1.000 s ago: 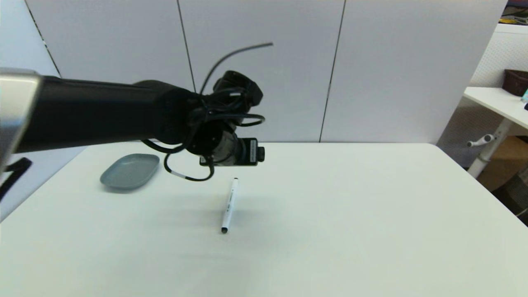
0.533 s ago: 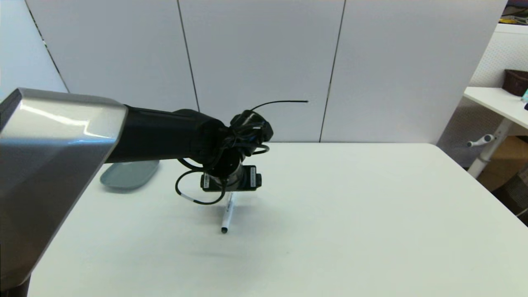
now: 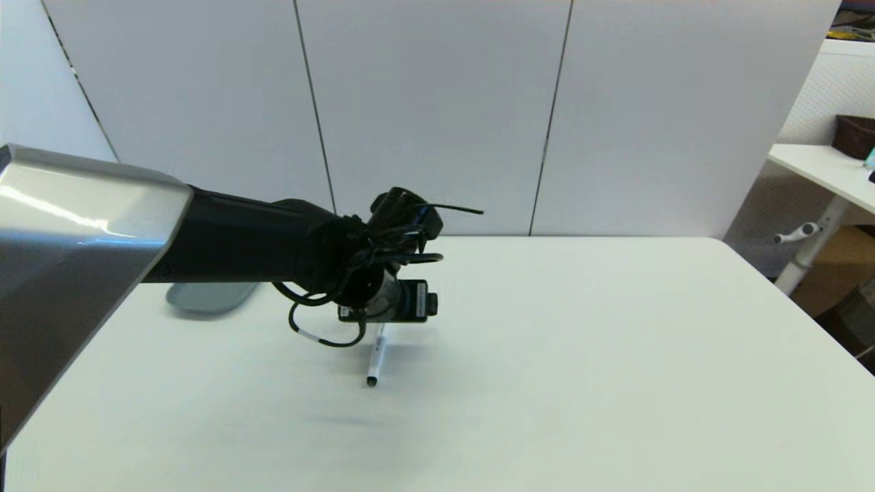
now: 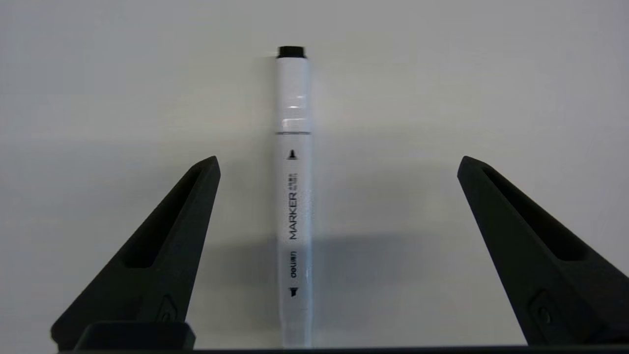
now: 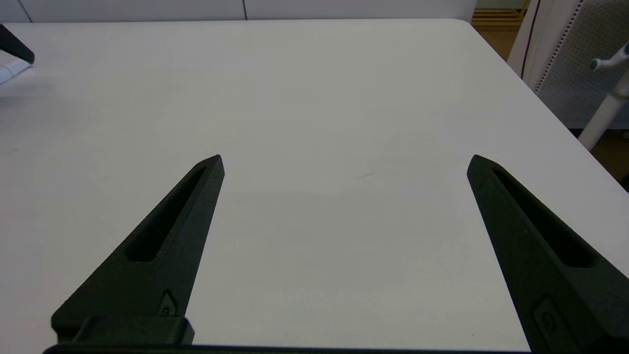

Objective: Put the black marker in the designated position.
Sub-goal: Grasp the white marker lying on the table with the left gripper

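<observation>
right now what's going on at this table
The left gripper hangs low over the black marker, which lies flat on the white table. Its fingers are spread wide, one on each side of the barrel, and touch nothing, so the marker is not gripped yet. A grey dish sits off to the robot's left, partly behind the arm. The right gripper is open over bare table, away from the action.

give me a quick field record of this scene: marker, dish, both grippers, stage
black marker: lying flat on the white table, not held
left gripper: open, directly over the marker, one finger on each side, not touching it
grey dish: far left of the table, partly hidden behind the left arm, nothing seen in it
right gripper: open, idle over bare table
stage: pre-grasp, marker not yet lifted
</observation>
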